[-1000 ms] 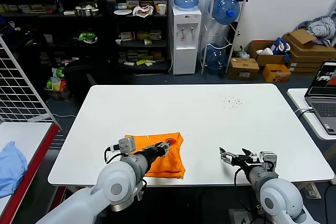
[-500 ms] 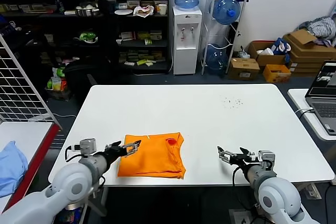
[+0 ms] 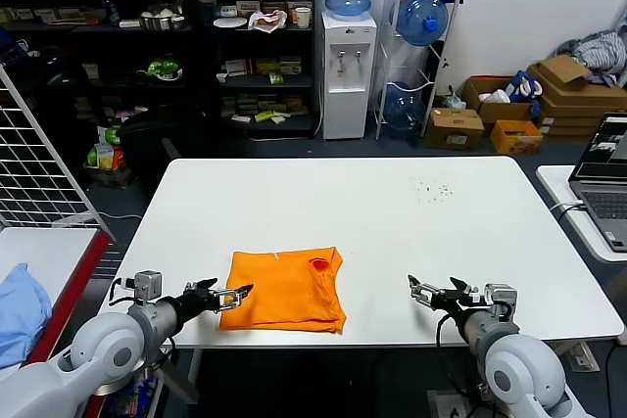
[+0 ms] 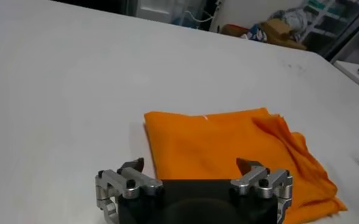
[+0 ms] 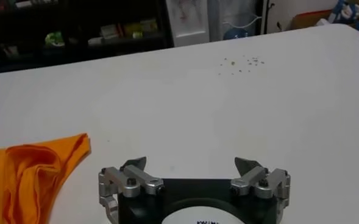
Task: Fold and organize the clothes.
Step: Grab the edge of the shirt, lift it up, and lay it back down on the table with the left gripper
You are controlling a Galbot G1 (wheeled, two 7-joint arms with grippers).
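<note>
Left gripper (image 3: 231, 293) jaws wide, holding nothing, just off your orange T-shirt (image 3: 286, 290) at near table (image 3: 392, 212) edge. Right gripper (image 3: 428, 293) also wide, well apart. Shirt folded into flat rectangle, one side rumpled. Beyond shirt, bare tabletop to far edge.

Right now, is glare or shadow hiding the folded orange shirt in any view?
Head view: the bright orange folded T-shirt is evenly lit, with no glare. Left wrist view: it casts a faint shadow on the white table. Right wrist view: only its edge shows, unshadowed.

Left gripper (image 3: 233, 293) off the orange T-shirt (image 3: 286, 290) (fingers apart), now beside it.
</note>
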